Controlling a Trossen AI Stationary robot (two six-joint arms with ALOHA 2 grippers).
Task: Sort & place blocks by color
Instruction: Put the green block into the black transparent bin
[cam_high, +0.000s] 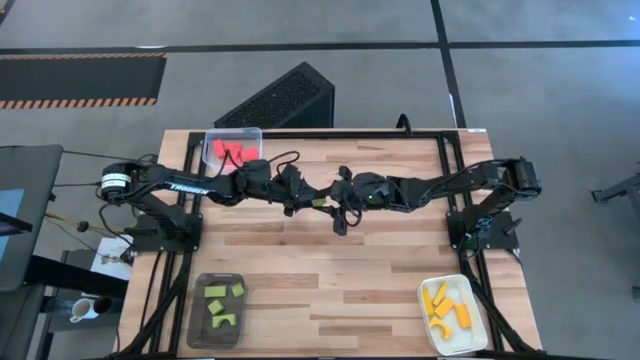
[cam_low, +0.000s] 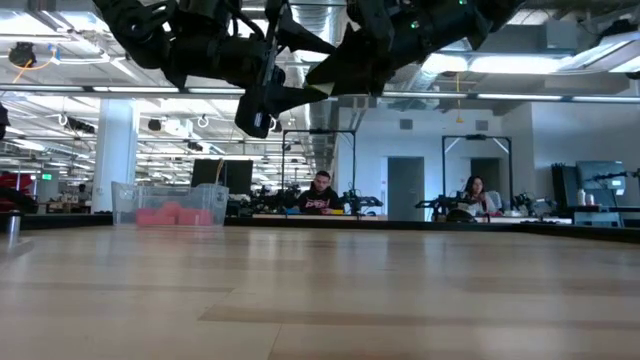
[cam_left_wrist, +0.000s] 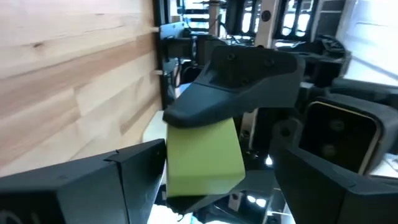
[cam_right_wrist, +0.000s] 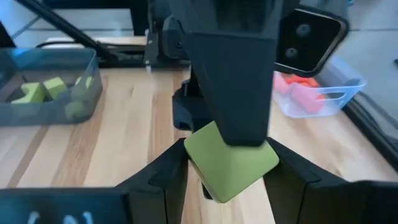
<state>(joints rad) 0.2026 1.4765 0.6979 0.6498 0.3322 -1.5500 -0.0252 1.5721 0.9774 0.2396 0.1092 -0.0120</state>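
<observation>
1. Blocks in the high view lie sorted in three trays. The red blocks (cam_high: 228, 151) are in the clear tray (cam_high: 256, 133) at the far left corner of the table (cam_high: 300, 270); I cannot count them. Four light green blocks (cam_high: 222, 306) sit in the dark grey tray (cam_high: 195, 320) at the near left, and about four yellow-orange blocks (cam_high: 445, 310) in the white tray (cam_high: 478, 325) at the near right. Both arms stretch level over the table's middle. There the left gripper (cam_high: 308, 197) and right gripper (cam_high: 340, 200) meet tip to tip, with a speck of green between them.
2. The low view shows both arms crossing along the top, raised well above the tabletop. The held piece is hidden here. The clear tray of red blocks stands far off at the left, and two people (cam_low: 320, 192) sit in the room behind.
3. In the left wrist view, one green block (cam_left_wrist: 204, 158), a smooth matt cube, is pinched from above and below by the right gripper's fingers (cam_left_wrist: 239, 81). The left gripper's own fingers stand wide on either side of it, and there is a gap on at least one side.
4. In the right wrist view, the same green cube sits tilted, corner-on, clamped between the right gripper's half-closed fingers. One left finger (cam_right_wrist: 230, 68) reaches over it. The green and red trays lie on the table beyond.
</observation>
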